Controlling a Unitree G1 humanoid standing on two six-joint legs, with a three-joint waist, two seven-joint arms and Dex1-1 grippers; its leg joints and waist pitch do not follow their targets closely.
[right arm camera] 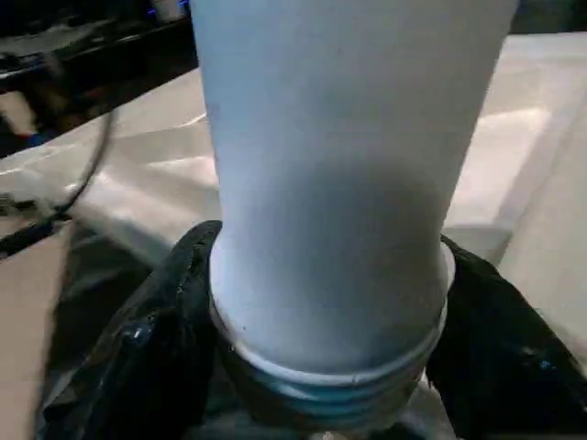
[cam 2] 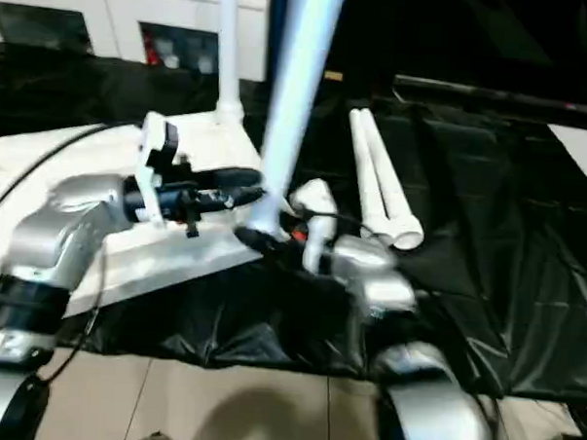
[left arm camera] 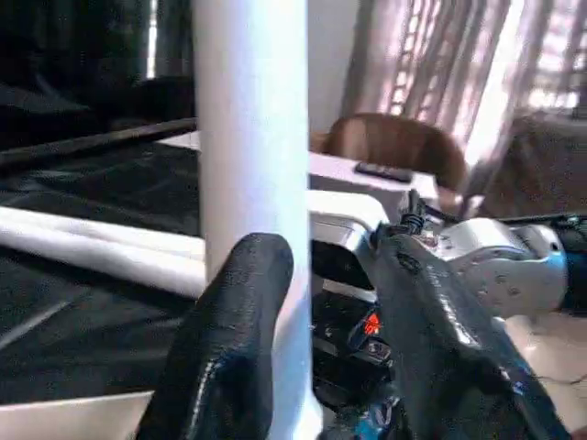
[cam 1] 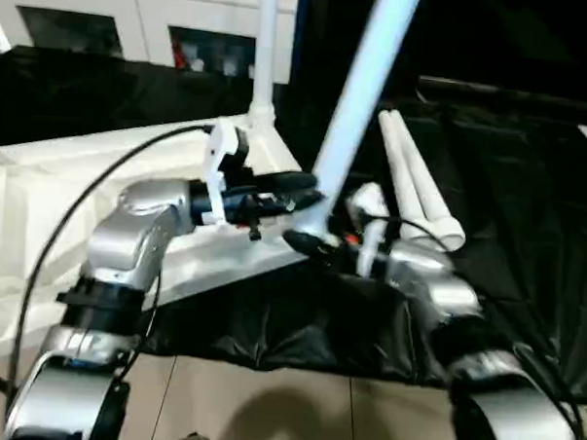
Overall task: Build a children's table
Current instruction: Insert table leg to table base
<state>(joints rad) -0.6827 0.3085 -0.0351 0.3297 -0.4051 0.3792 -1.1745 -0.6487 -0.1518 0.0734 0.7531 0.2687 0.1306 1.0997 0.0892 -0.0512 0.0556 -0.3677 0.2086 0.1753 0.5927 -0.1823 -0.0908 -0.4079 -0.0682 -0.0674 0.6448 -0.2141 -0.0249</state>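
- Fingers (right arm camera: 147, 339) of the right gripper (cam 1: 312, 242) sit on either side of the tilted leg (cam 1: 362, 96), closed on its lower end just above the threaded tip.
- Left gripper (cam 1: 290, 186): fingers (left arm camera: 238, 330) stand apart just short of the same leg a little higher up; one black finger lies in front of the tube, the other (left arm camera: 440, 321) is clear of it with a gap showing. Not clamped.
- Tilted leg: white tube, lower end at the near right corner of the table top (cam 1: 42, 185), upper end leaning to the right and away, running out of the head view at the top edge.
- Right wrist view: grey threaded rings at the leg's lower end; I cannot tell whether it is seated in a socket.
- Table top: white plastic, lying on the left part of the work table (cam 1: 526, 240), its near right edge above the black cover.
- Second leg (cam 1: 265, 53): stands upright at the far right corner of the table top, flared base down on the corner.
- Two spare legs (cam 1: 417, 182): lie side by side, touching, on the black cover to the right of the top, flared ends pointing near-right.
- Work table: covered in wrinkled black sheet.
- White cabinets (cam 1: 137, 18) along the far wall; tan floor (cam 1: 266, 404) at the near edge.
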